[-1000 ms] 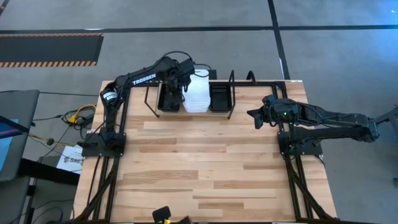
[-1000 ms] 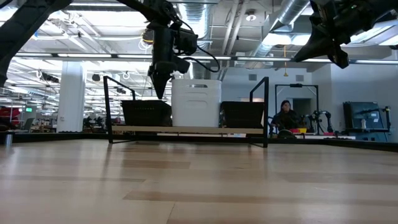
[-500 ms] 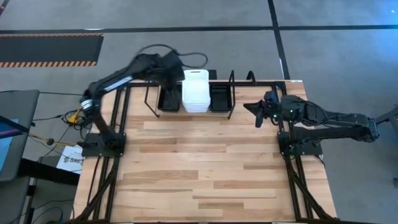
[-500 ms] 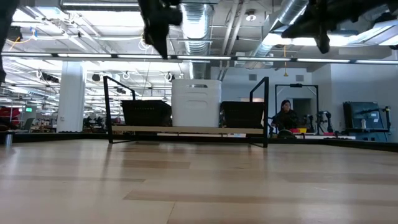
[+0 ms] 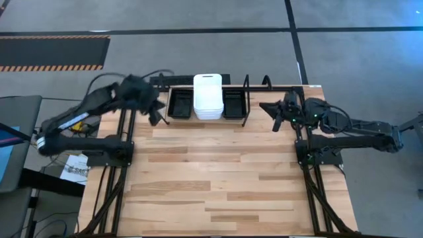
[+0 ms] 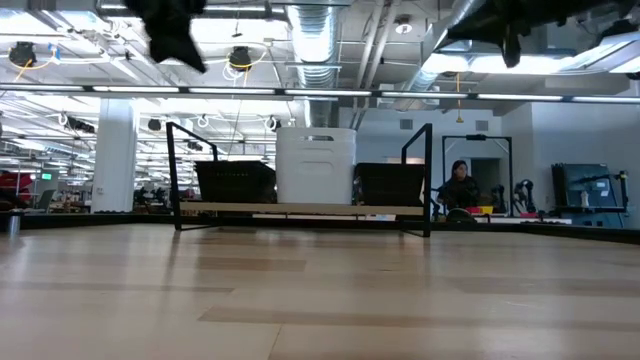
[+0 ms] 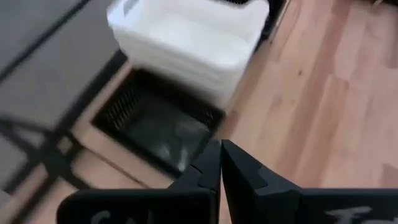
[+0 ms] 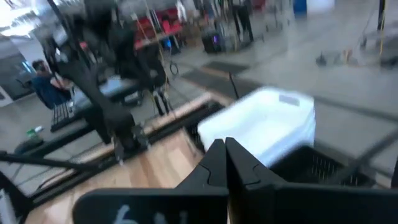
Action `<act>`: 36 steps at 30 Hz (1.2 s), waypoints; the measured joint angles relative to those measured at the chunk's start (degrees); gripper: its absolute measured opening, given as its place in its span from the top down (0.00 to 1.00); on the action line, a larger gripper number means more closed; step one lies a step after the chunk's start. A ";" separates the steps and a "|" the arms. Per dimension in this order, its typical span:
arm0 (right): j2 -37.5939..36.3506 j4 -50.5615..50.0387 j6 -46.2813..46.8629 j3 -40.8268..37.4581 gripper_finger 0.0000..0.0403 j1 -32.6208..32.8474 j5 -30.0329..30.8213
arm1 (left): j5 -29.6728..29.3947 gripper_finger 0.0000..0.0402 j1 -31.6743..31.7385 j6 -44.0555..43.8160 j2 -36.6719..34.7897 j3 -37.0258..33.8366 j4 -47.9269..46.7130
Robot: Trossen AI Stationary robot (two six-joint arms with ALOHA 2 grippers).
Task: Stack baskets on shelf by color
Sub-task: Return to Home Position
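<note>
The shelf (image 5: 246,99) stands at the table's far edge, its wood base (image 6: 300,208) carrying three stacks side by side. A stack of white baskets (image 5: 207,96) (image 6: 315,165) (image 7: 193,43) (image 8: 261,127) sits in the middle, with black mesh baskets to its left (image 5: 180,103) (image 6: 235,182) (image 7: 155,127) and right (image 5: 232,103) (image 6: 390,184) (image 8: 317,165). My left gripper (image 5: 153,114) (image 6: 175,30) (image 7: 221,152) hangs shut in the air, left of the shelf. My right gripper (image 5: 274,116) (image 6: 500,25) (image 8: 225,149) is shut too, raised to the right of the shelf.
The shelf's upright black loops (image 6: 178,175) (image 6: 428,178) flank the stacks. The wooden table top (image 5: 218,172) stretches from the shelf to the near edge. A person (image 6: 460,190) sits in the room behind the table.
My left arm has lifted away from the left black basket stack and swung toward the table's left edge, higher than before. My right gripper has risen and drifted a little toward the far edge. The baskets have stayed in place.
</note>
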 joint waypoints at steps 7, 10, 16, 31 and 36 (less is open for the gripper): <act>-1.19 11.75 -7.08 0.00 0.99 -1.55 -5.00 | 4.14 1.00 0.00 -9.65 -18.56 -16.32 4.03; -2.39 13.68 -8.67 0.00 0.99 -1.95 -6.16 | 5.45 1.00 0.00 -11.28 -25.45 -20.18 6.60; -4.70 13.62 -8.91 0.00 0.99 -1.90 -6.20 | 9.83 1.00 -0.03 -12.40 -36.70 -25.17 13.61; -5.60 9.03 -10.64 0.00 0.99 -1.86 -11.28 | 9.39 1.00 -0.02 -17.61 -43.83 -27.46 10.02; -6.24 6.73 -10.32 -0.01 0.99 -1.87 -13.77 | 9.19 1.00 -0.02 -17.83 -43.91 -27.46 8.44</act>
